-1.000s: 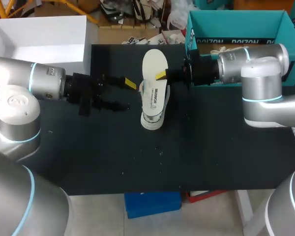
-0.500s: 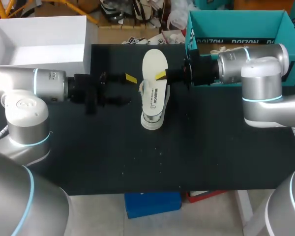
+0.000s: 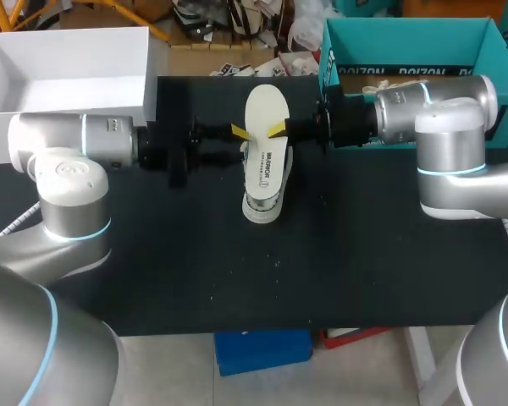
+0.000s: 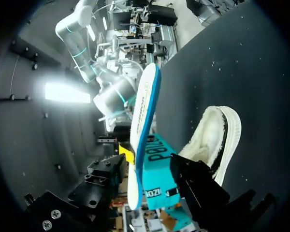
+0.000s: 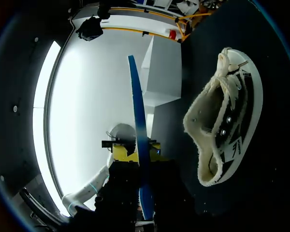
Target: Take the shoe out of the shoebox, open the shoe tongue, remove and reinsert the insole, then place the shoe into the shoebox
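A white insole [image 3: 265, 106] with a blue underside hangs above the table, over the shoe. My right gripper [image 3: 278, 128] comes in from the right and is shut on its edge; in the right wrist view the insole [image 5: 137, 96] stands edge-on between that gripper's [image 5: 140, 159] fingers. My left gripper [image 3: 240, 142] is at the insole's other side. In the left wrist view the insole [image 4: 144, 106] stands between its [image 4: 154, 164] open fingers, close to the yellow tip, with a gap to the other finger. The white fleece-lined shoe [image 3: 264, 190] [image 4: 215, 135] [image 5: 227, 121] lies on the black table below.
A teal shoebox [image 3: 406, 25] stands at the table's back right, behind my right arm. An open white box [image 3: 76, 59] sits at the back left. The black tabletop [image 3: 262, 271] spreads in front of the shoe.
My left arm has moved right until its fingers straddle the insole, and those fingers have narrowed. The right arm, the insole and the shoe have stayed put.
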